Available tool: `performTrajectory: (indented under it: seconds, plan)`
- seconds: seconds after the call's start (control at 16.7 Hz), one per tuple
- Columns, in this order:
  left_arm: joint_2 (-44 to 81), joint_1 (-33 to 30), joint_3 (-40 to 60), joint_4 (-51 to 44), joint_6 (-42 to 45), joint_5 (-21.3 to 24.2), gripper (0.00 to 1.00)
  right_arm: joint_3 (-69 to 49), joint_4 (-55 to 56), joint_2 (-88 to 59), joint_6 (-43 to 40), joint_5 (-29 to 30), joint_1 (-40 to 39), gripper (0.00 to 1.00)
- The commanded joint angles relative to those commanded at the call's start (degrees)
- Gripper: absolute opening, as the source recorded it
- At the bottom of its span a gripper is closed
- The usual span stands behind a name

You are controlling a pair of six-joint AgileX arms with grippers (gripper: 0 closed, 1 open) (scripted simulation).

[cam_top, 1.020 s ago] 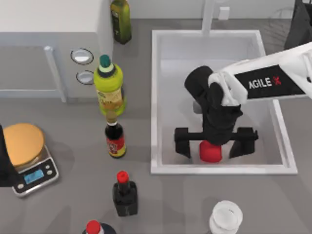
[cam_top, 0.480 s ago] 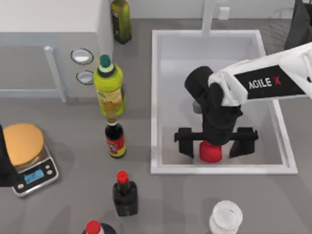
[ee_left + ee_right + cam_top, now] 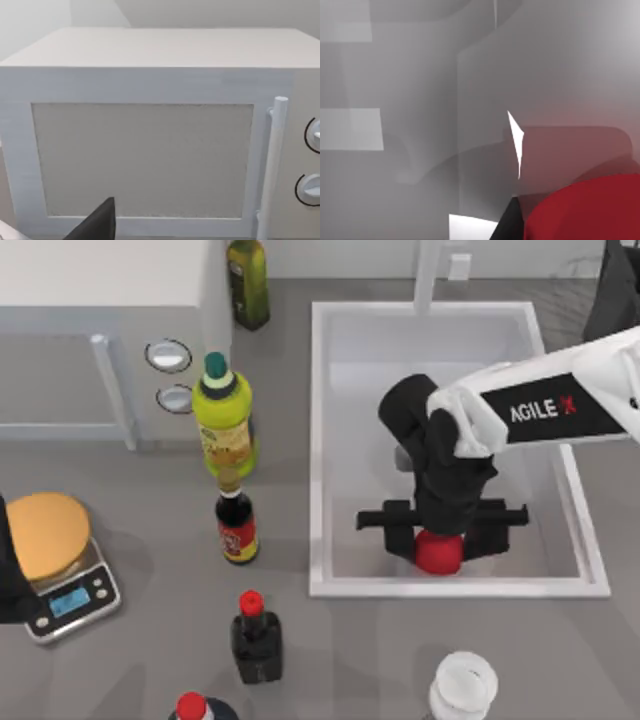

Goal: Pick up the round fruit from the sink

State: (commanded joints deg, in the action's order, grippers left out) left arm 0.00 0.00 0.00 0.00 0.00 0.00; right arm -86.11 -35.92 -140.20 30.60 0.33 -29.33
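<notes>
The right arm's black two-finger tool (image 3: pixel 440 530) is down inside the large white rectangular sink (image 3: pixel 318 440), with its fingers drawn in against either flank of the small bright-red rounded fruit (image 3: pixel 438 552), which sits directly beneath the tool on the pale grey basin floor, close to the sink wall just beyond it. From above the fingers look to be touching the fruit, so I'd call it gripped, but the black wrist body covers the top of the fruit and I can't see how far down its sides the fingers reach. The right wrist view shows the red fruit (image 3: pixel 585 210) bulging right up against the camera with a dark finger edge beside it, which says the tool is very low. The risk I see is in the lift: the fruit is rounded and a bit blocky, and if the fingers bear on the curved upper shoulders rather than its widest part, it could squeeze out downward or roll free as the arm rises, skidding across the smooth basin. The near sink wall is another worry; a lift that drifts toward it could knock a finger or the fruit on the raised rim. The left arm's tool (image 3: pixel 95 225) is parked well away, facing the white box-shaped microwave (image 3: pixel 150 140) on the bench; I can't tell its finger state.
</notes>
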Motion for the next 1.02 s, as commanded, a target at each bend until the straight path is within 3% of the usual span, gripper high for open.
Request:
performTrajectory:
  seconds: [0.6, 1.02]
  plan:
    - [0.0, 0.0, 0.0, 0.0, 0.0, 0.0, 1.0, -2.86, -4.15, 3.92, -0.62, 1.34, 0.08, 0.0]
    - [0.0, 0.0, 0.0, 0.0, 0.0, 0.0, 1.0, -21.53, -28.05, 7.85, -0.58, 1.3, -0.01, 0.0]
